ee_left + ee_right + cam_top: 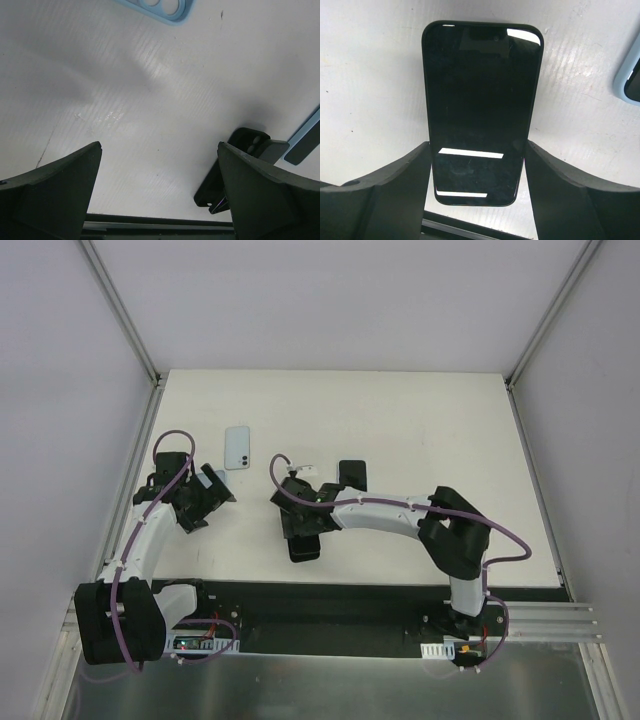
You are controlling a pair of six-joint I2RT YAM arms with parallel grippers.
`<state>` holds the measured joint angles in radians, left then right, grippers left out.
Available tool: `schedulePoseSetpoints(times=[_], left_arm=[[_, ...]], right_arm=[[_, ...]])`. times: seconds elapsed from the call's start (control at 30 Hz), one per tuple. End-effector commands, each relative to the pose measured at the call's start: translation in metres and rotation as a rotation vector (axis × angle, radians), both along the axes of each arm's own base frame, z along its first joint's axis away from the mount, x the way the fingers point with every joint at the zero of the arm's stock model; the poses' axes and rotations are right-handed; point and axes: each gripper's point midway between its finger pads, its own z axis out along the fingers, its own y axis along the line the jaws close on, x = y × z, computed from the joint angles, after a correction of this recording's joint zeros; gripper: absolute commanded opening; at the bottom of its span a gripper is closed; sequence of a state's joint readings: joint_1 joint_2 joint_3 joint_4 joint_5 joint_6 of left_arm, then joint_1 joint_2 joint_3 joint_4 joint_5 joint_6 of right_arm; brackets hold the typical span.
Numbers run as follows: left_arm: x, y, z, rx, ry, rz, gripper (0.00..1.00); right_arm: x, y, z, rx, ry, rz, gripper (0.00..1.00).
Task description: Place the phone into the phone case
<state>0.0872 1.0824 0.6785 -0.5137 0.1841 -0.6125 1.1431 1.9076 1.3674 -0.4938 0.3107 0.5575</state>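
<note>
**Phone flanked by right gripper; case off toward the left edge**

Phone [480, 100]: tilted off the table [440, 420], screen up, a little left of centre and closer to the near edge, beneath the right arm. Judged rigid and fairly light, with a glassy face and a slick rim. Apt to slide or twist in a loose pinch, and breakable if dropped or levered. Best taken across the two long edges, around mid-length for balance, and never on the glass.

Case [237, 447]: toward the left edge, about midway between the far and near edges, well apart from the phone. Probably thin and springy at the lip, and likely to skate when pressed, so worth steadying.

Right gripper [477, 147]: spread to about phone width, fingers [380, 200] flanking the long edges close to one short end, no gap visible on either side. Squeezing or merely touching: cannot tell. An off-centre hold, so some droop at the free end to be expected.

Left gripper [159, 150]: spread wide, holding nothing, over bare table close to the case.
</note>
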Motion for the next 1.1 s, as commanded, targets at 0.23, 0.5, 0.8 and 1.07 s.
schedulePoseSetpoints(times=[0.23,0.5,0.8,1.07], left_arm=[[0.005,-0.002,0.011,-0.017,-0.029,-0.025,0.99],[0.005,-0.002,0.014,-0.014,-0.044,-0.031,0.99],[0.006,-0.005,0.017,-0.027,-0.053,-0.046,0.99],[0.006,-0.007,0.018,-0.038,-0.062,-0.046,0.99]], right_arm=[[0.007,0.017,0.008,0.017,-0.044,-0.006,0.44],[0.007,0.008,0.005,-0.048,-0.085,0.019,0.55],[0.003,0.010,0.015,-0.034,-0.099,0.023,0.74],[-0.003,0.016,0.018,-0.003,-0.069,0.021,0.82]])
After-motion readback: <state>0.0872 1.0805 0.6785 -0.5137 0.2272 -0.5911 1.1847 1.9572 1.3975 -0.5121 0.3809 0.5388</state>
